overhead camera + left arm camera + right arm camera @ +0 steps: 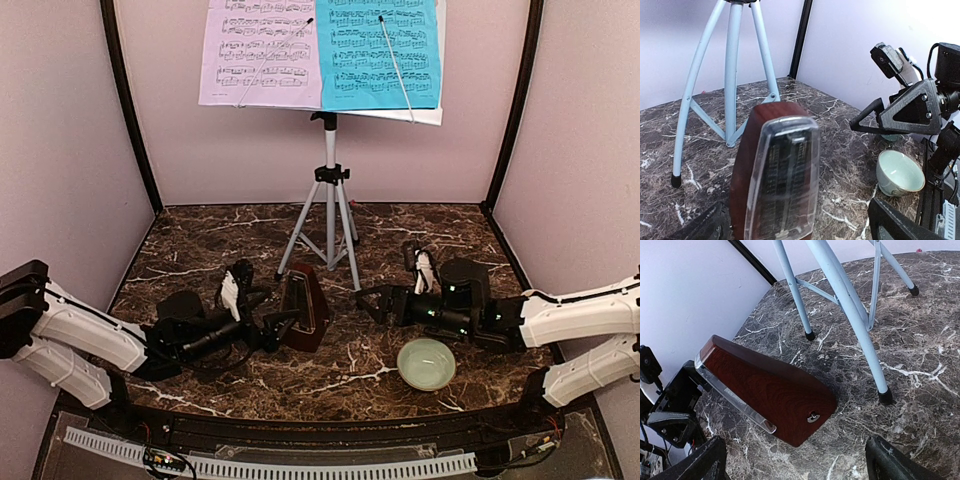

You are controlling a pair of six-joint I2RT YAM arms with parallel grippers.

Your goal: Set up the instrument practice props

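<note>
The silver tripod music stand [330,205] stands at the back centre. Its white desk holds a lavender page [262,52] on the left and a cyan page [380,55] on the right. The dark reddish-brown metronome [303,305] with a clear cover stands upright just in front of the tripod legs. My left gripper [275,325] is open, with the metronome [777,175] ahead of its spread fingers [900,222]. My right gripper [372,300] is open and empty, right of the metronome [770,390] and pointing at it.
A pale green bowl [426,362] sits at the front right, close under the right arm; it also shows in the left wrist view [897,172]. Tripod legs [850,315] stand just behind the metronome. Walls close the marble table [200,250] on three sides.
</note>
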